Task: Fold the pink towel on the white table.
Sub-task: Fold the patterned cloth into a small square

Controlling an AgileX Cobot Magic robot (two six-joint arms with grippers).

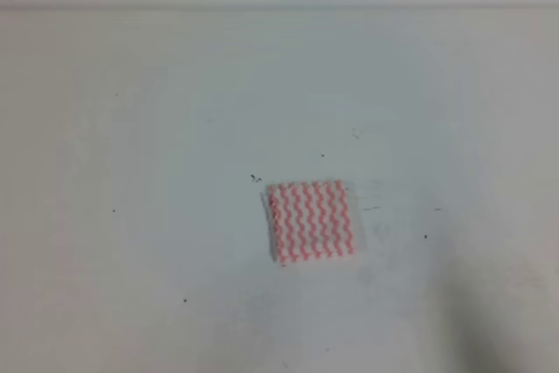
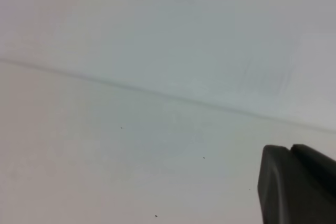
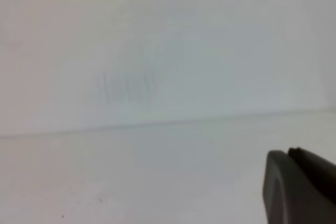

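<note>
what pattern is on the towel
Pink-red and white wavy zigzag stripes on the pink towel; best seen in the exterior high view.

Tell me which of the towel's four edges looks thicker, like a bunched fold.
The left edge of the pink towel, seen from the high camera: it looks ruffled and slightly raised, while the other three lie flat on the white table.

White table (image 1: 131,128), few dark specks; pink towel (image 1: 311,221) flat, small square, right of centre.

The pink towel (image 1: 312,221) looks like thin, soft cloth with a woven wavy stripe. The white table (image 1: 157,128) is smooth, matt and lightly scuffed.
</note>
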